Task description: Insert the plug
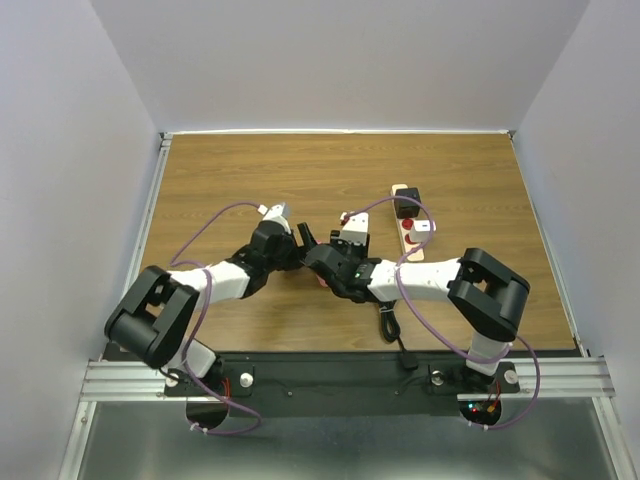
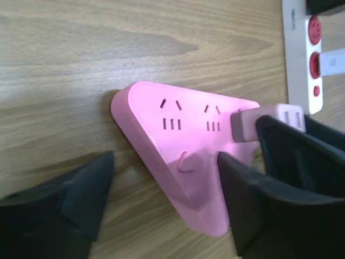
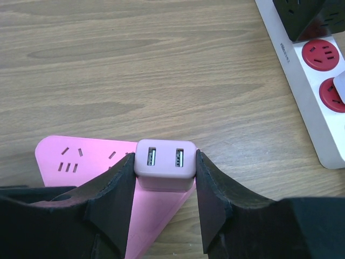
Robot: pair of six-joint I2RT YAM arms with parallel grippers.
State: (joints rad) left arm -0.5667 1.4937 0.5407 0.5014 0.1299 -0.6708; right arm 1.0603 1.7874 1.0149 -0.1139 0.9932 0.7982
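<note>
A pink triangular power strip [image 2: 178,135] lies flat on the wooden table; in the top view only a sliver of it [image 1: 322,283] shows between the two arms. A pale pink plug [image 3: 165,162] with two USB ports stands on the strip's face at the socket nearest one corner, its prongs hidden. My right gripper [image 3: 164,168] is shut on this plug, one finger on each side. The left wrist view shows the same plug [image 2: 264,121] behind my right gripper's black finger. My left gripper [image 2: 164,167] is open astride the strip's near corner, its left finger well off the strip.
A white power strip [image 3: 312,108] with red sockets lies to the right of the pink one, with a black adapter [image 1: 405,207] and a white plug [image 1: 422,227] in it. A black cable [image 1: 388,325] runs toward the near edge.
</note>
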